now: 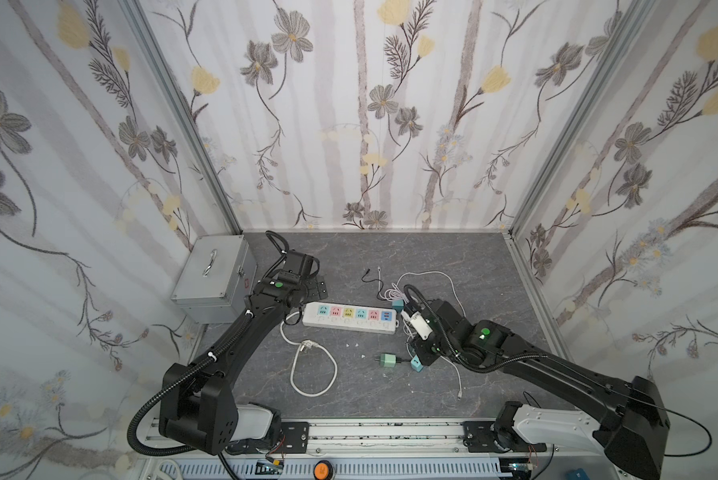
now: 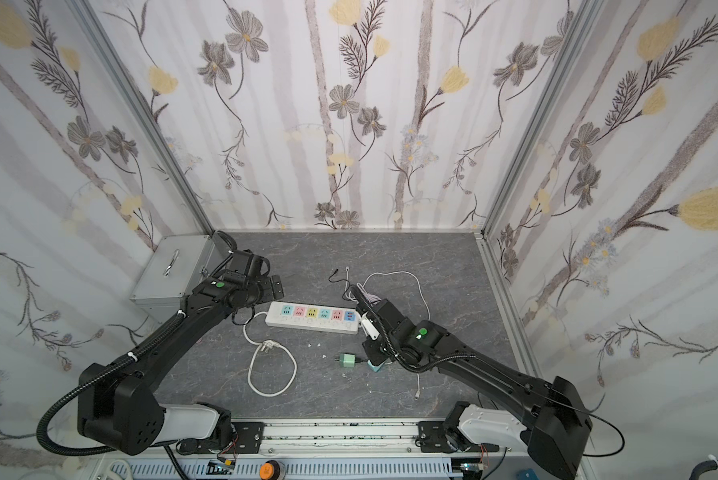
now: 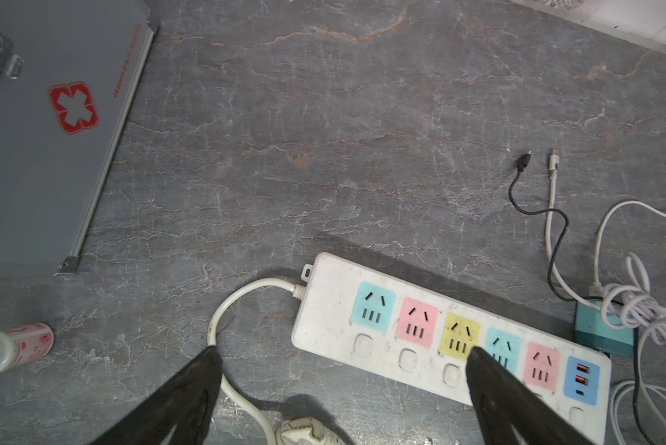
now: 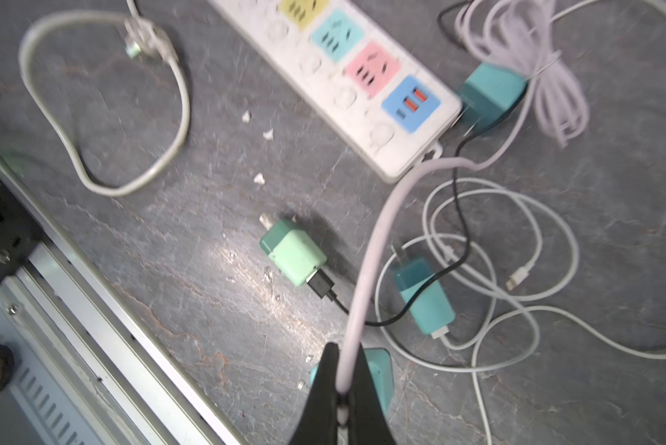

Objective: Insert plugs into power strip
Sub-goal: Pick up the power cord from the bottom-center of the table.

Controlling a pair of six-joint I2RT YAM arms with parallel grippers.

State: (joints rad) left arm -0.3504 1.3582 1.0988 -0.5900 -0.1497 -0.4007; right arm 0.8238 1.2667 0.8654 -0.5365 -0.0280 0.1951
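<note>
Nothing is plugged in yet: in the left wrist view all the sockets of the strip stand empty, and both top views agree. All four plugs lie loose on the table, on the right arm's side. The mint plug lies on its side near the strip, prongs free. A teal plug lies near it, with a black lead across it. A second teal plug sits just beside the strip's far end. The fourth plug is partly hidden behind the right gripper. That gripper is pressed together, pinching a pale cable, not a plug body. The left gripper hangs spread wide over the strip's cord end, holding nothing. So all four insertions are left, and I judge that a firm hold on a plug body has to come first
</note>
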